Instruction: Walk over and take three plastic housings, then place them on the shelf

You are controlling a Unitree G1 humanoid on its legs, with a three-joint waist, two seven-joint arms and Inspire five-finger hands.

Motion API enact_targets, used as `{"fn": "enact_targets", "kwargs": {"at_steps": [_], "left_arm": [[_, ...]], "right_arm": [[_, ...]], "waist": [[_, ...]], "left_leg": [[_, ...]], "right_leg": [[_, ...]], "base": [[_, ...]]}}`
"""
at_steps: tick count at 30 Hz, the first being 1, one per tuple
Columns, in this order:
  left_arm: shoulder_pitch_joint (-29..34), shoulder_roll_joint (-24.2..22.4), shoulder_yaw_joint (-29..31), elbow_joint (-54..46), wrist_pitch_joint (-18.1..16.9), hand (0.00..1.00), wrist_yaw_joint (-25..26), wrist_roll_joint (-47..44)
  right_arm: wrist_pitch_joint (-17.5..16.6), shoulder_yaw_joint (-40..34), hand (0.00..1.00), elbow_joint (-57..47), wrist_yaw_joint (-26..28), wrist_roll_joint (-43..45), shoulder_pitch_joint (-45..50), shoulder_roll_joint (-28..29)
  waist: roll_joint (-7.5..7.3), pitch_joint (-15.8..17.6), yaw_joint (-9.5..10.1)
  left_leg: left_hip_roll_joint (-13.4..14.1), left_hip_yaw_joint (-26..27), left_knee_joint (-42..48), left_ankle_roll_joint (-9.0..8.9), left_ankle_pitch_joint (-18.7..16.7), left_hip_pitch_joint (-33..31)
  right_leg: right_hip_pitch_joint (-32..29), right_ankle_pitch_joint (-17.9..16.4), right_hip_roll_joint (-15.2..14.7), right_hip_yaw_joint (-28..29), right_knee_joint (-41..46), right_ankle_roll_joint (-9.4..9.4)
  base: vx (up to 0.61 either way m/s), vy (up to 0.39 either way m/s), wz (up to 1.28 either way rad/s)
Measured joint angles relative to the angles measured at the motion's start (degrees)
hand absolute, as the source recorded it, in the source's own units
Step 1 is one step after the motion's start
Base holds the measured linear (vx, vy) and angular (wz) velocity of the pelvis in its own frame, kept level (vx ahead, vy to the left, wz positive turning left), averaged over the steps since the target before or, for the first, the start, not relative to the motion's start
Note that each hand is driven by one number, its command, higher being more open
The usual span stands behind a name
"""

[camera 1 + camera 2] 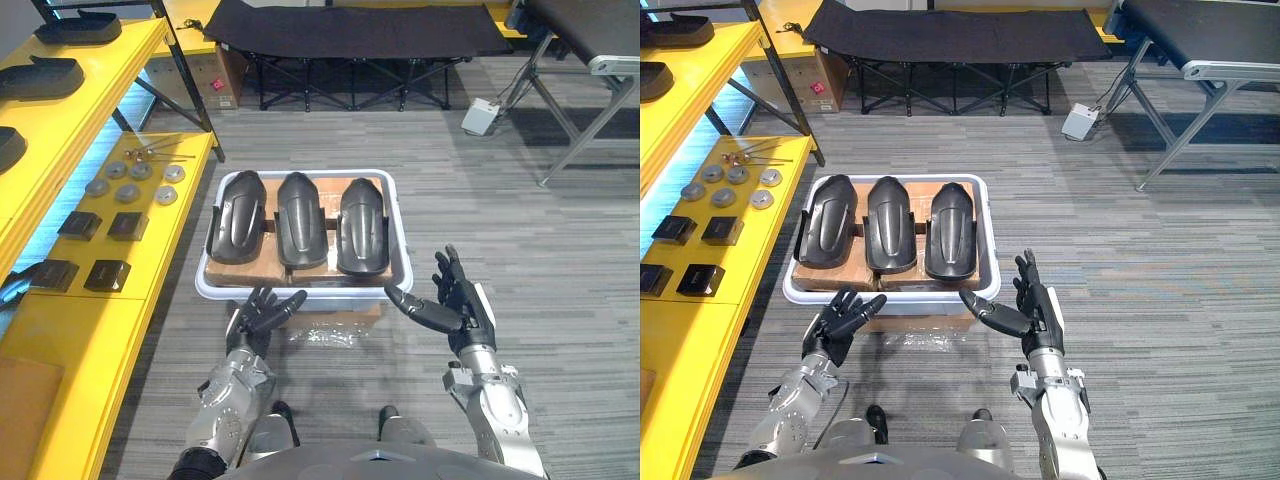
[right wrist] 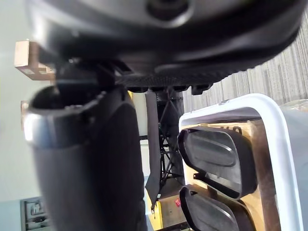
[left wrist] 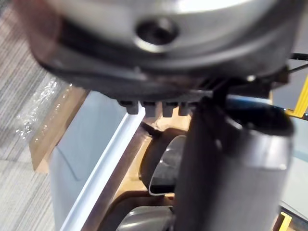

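Note:
Three dark plastic housings lie side by side on cardboard in a white bin [image 1: 399,222]: the left housing [image 1: 238,216], the middle housing [image 1: 302,218] and the right housing [image 1: 362,224]. My left hand [image 1: 262,314] hovers just short of the bin's near left corner, fingers relaxed and empty. My right hand [image 1: 452,300] is raised off the bin's near right corner, fingers straight, thumb reaching toward the rim, holding nothing. The right wrist view shows two housings [image 2: 216,159] inside the bin rim [image 2: 279,144].
A yellow shelf [image 1: 150,255] runs along my left, carrying small black blocks [image 1: 108,274], metal discs [image 1: 128,192] and, higher up, more dark housings [image 1: 40,76]. A black folding cot [image 1: 350,35] and a table's metal legs [image 1: 580,140] stand farther off. The bin rests on a cardboard box [image 1: 330,320].

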Motion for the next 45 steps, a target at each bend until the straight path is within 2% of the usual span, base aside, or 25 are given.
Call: {"fn": "enact_targets", "kwargs": {"at_steps": [3, 6, 9, 10, 11, 14, 16, 19, 21, 24, 26, 28, 33, 35, 37, 38, 42, 43, 44, 45], "left_arm": [[0.63, -0.01, -0.99, 0.02, 0.07, 1.00, 0.06, -0.02], [2.19, -0.02, -2.46, -0.06, 0.49, 1.00, -0.52, 0.04], [3.35, -0.25, -4.03, -0.39, 2.25, 1.00, -0.38, 0.32], [3.36, -0.24, -4.15, -0.96, 2.99, 1.00, -0.34, 0.60], [3.21, -0.11, -4.08, -1.28, 3.04, 1.00, -0.30, 0.82], [0.34, 1.80, -3.53, -1.27, 3.01, 1.00, -0.12, 2.58], [-0.31, 2.28, -3.51, -1.22, 2.98, 1.00, 0.00, 2.57], [0.10, 2.25, -3.68, 0.20, 2.52, 1.00, -0.16, 2.56], [-0.02, 2.38, -3.66, 1.01, 1.49, 1.00, -0.32, 2.53], [-0.68, 2.42, -3.71, 2.40, 0.75, 1.00, -0.57, 2.23], [-0.79, 2.42, -3.73, 2.76, -0.26, 1.00, -1.44, 2.07], [-1.52, 2.20, -4.31, 3.42, -1.17, 1.00, -2.15, 1.82], [-3.07, 1.73, -5.70, 5.61, -2.76, 1.00, -2.69, 1.65], [-3.93, 1.65, -6.98, 6.77, -3.67, 1.00, -2.64, 1.38], [-4.03, 1.66, -7.26, 7.25, -3.84, 1.00, -2.57, 0.82], [-4.16, 1.68, -7.57, 7.82, -3.94, 1.00, -2.40, -0.57], [-4.49, 1.68, -8.22, 8.84, -3.96, 1.00, -2.19, -2.91], [-4.83, 1.63, -8.48, 9.10, -3.90, 1.00, -2.07, -3.55], [-5.09, 1.63, -8.92, 9.35, -3.85, 1.00, -2.02, -4.29], [-5.18, 1.55, -9.36, 9.49, -3.82, 1.00, -1.97, -4.85]], "right_arm": [[3.10, -0.71, 1.00, 0.40, -2.56, -0.05, -1.37, -1.59], [6.68, -2.01, 1.00, 5.02, -4.61, 1.99, -6.04, -2.90], [10.06, -3.35, 1.00, 14.11, -8.91, 2.86, -14.28, -5.14], [10.78, -4.06, 1.00, 18.26, -11.10, 3.99, -18.67, -6.00], [11.22, -4.42, 1.00, 20.13, -12.16, 4.33, -21.49, -6.43], [11.46, -5.61, 1.00, 27.54, -17.13, 7.25, -36.47, -10.00], [11.48, -6.02, 1.00, 30.79, -17.70, 8.06, -43.43, -13.35], [11.70, -5.82, 1.00, 35.76, -17.73, 9.07, -50.54, -18.14], [12.30, -5.69, 1.00, 37.78, -17.76, 9.07, -53.21, -19.30], [13.24, -3.07, 1.00, 41.84, -17.88, 9.66, -56.93, -21.32], [15.05, -1.97, 1.00, 44.11, -18.04, 10.59, -58.69, -22.48], [17.14, -1.34, 1.00, 47.96, -18.87, 10.84, -61.28, -24.61], [20.10, -1.26, 1.00, 53.63, -20.46, 10.72, -68.08, -29.14], [21.88, -1.27, 1.00, 55.01, -23.31, 10.66, -69.74, -31.74], [23.76, -1.27, 1.00, 55.03, -25.51, 10.58, -70.55, -32.40], [25.74, -1.25, 1.00, 55.28, -26.82, 10.56, -71.29, -32.77], [28.82, -0.02, 1.00, 57.91, -26.66, 9.80, -72.73, -34.10], [29.96, 0.17, 1.00, 58.70, -26.02, 8.58, -73.18, -34.65], [30.48, 0.50, 0.00, 59.37, -25.58, 8.32, -73.43, -35.19], [31.90, 0.84, 0.00, 60.06, -24.41, 8.27, -73.85, -35.96]], "waist": [[0.28, -0.18, -0.03], [0.04, -0.30, 0.07], [0.02, 0.01, 1.11], [0.35, 1.07, 2.40], [0.38, 2.24, 3.10], [-0.05, 9.26, 5.82], [0.48, 11.59, 7.08], [1.58, 12.50, 8.73], [1.61, 12.69, 9.80], [1.71, 13.51, 10.02], [1.80, 13.58, 10.41], [2.64, 14.15, 11.47], [5.14, 15.57, 11.82], [6.27, 16.20, 12.62], [6.60, 16.35, 12.73], [6.82, 16.45, 12.79], [7.51, 16.53, 12.88], [8.09, 16.81, 12.90], [8.44, 16.94, 13.04], [9.05, 17.06, 13.11]], "left_leg": [[-0.18, -0.48, -0.60, 0.12, 0.08, 0.20], [-0.25, -1.50, -0.52, 0.22, 0.14, 0.05], [0.14, -4.10, 4.64, 0.71, -1.75, -4.55], [1.05, -4.96, 8.08, 0.85, -2.88, -7.29], [1.36, -5.51, 9.84, 0.92, -3.32, -8.61], [1.77, -7.91, 14.30, 1.16, -3.66, -14.52], [1.18, -8.65, 14.19, 1.50, -2.54, -16.61], [-0.39, -9.32, 13.16, 2.17, -1.10, -18.19], [-0.66, -9.42, 13.42, 2.19, -1.06, -19.12], [-1.29, -10.42, 14.33, 2.63, -0.81, -20.63], [-1.35, -10.80, 15.15, 2.84, -1.05, -21.96], [-1.44, -11.10, 15.97, 3.34, -0.89, -22.87], [-1.85, -11.77, 16.97, 3.63, -0.86, -24.92], [-2.02, -11.89, 17.39, 3.65, -0.88, -25.58], [-2.07, -11.92, 17.61, 3.64, -0.88, -26.04], [-2.08, -11.97, 17.91, 3.59, -0.92, -26.33], [-2.09, -12.41, 19.06, 3.35, -1.18, -27.95], [-2.12, -12.56, 19.46, 3.31, -1.29, -28.27], [-2.17, -12.57, 19.49, 3.29, -1.34, -28.39], [-2.27, -12.64, 19.51, 3.25, -1.39, -28.92]], "right_leg": [[0.47, 0.01, -0.03, -0.40, 0.03, 0.01], [0.58, 0.04, -0.05, -1.24, 0.29, 0.06], [-0.85, -0.25, 0.22, -3.13, 1.50, -0.15], [-2.73, -0.74, 0.70, -3.35, 3.94, -0.52], [-3.68, -1.07, 0.86, -3.50, 5.32, -0.68], [-9.46, -2.56, 0.50, -4.56, 11.72, -1.07], [-11.46, -2.51, -0.27, -5.09, 12.76, -1.01], [-12.66, -2.10, -1.66, -5.97, 12.72, -0.40], [-13.32, -1.89, -2.08, -6.05, 12.58, -0.12], [-13.48, -1.74, -2.41, -7.20, 12.41, 0.05], [-14.16, -1.57, -2.44, -7.60, 12.47, -0.17], [-14.58, -1.34, -2.49, -7.95, 12.66, 0.18], [-16.70, -1.93, -3.17, -8.63, 15.08, 0.01], [-17.89, -2.83, -3.70, -8.71, 16.87, -0.08], [-18.72, -3.58, -4.14, -8.75, 18.18, -0.09], [-19.37, -4.12, -4.23, -8.72, 19.07, -0.23], [-21.58, -5.69, -4.99, -8.80, 22.01, -0.48], [-21.89, -6.03, -5.12, -8.85, 22.74, -0.54], [-22.16, -6.14, -5.23, -8.84, 23.12, -0.59], [-22.90, -6.48, -5.50, -8.88, 23.92, -0.57]], "base": [[-0.05, -0.007, 0.04], [-0.10, -0.001, 0.09], [-0.15, 0.000, 0.30], [-0.18, 0.019, 0.23], [-0.22, 0.018, 0.19], [-0.28, 0.024, 0.26], [-0.21, 0.035, 0.24], [-0.11, 0.071, 0.26], [-0.03, 0.067, 0.11], [0.02, 0.034, 0.18], [0.03, 0.028, 0.08], [0.05, 0.015, 0.08], [0.02, 0.009, 0.06], [0.00, 0.007, 0.04], [-0.02, -0.003, 0.04], [0.00, 0.000, 0.00], [-0.04, -0.011, 0.04], [-0.03, -0.005, 0.04], [-0.05, -0.010, 0.05], [-0.06, -0.008, 0.03]]}}
